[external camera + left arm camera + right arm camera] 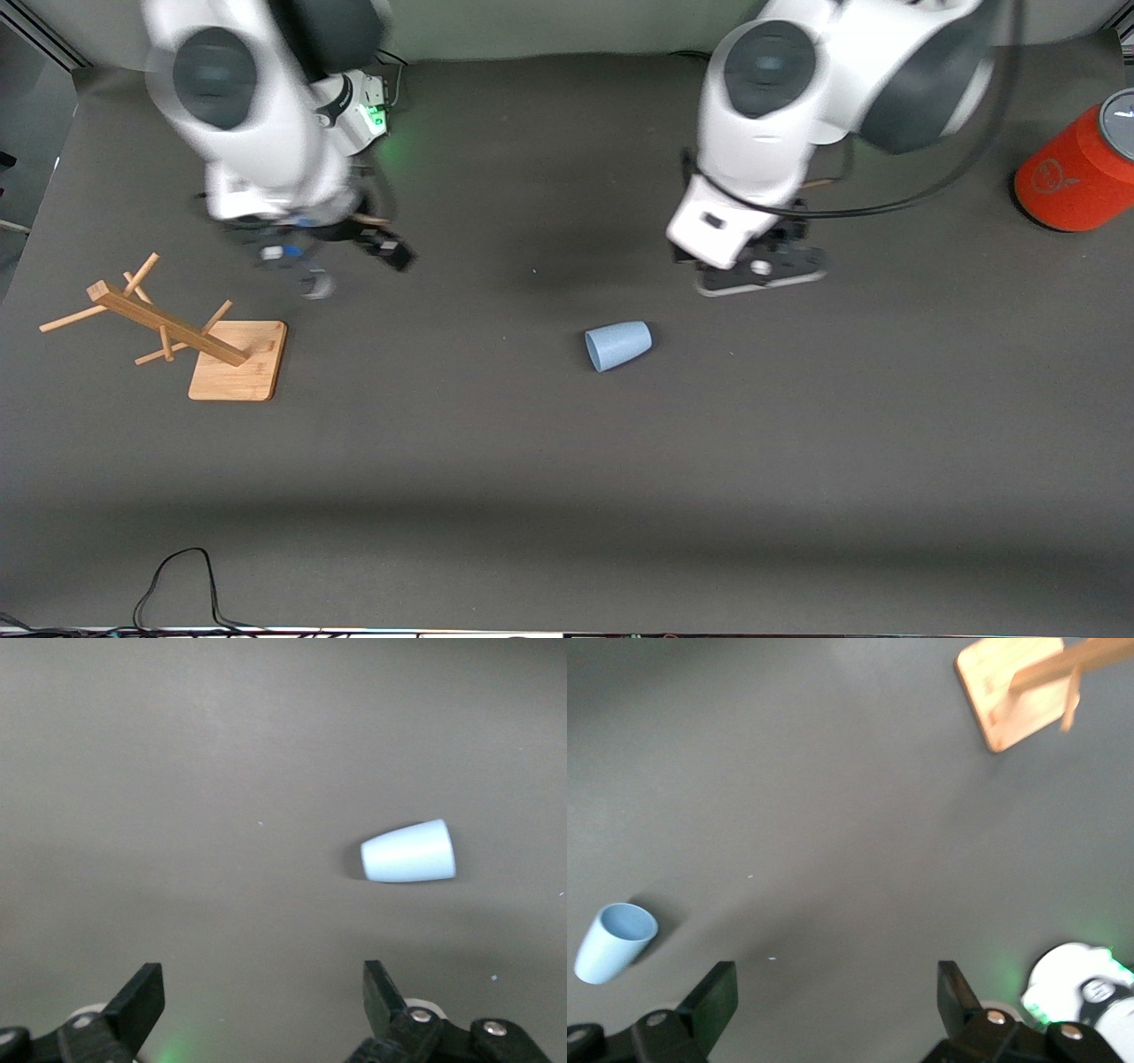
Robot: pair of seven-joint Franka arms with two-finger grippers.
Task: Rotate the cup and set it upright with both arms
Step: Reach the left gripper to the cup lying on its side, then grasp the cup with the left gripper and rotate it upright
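Observation:
The pale blue cup [618, 345] lies on its side on the dark table, its open rim toward the right arm's end. My left gripper [764, 268] hangs above the table, a little toward the robots' bases from the cup. In the left wrist view the left gripper [263, 992] is open and empty, with the cup [409, 851] well apart from its fingers. My right gripper [345, 261] is in the air near the wooden rack. In the right wrist view the right gripper [835, 997] is open with nothing between its fingers, and the cup [616, 943] shows its hollow mouth.
A wooden peg rack [177, 337] on a square base stands at the right arm's end; the rack's base [1019, 687] also shows in the right wrist view. A large orange cylinder with a grey top [1076, 173] lies at the left arm's end. A black cable [177, 576] loops at the table's near edge.

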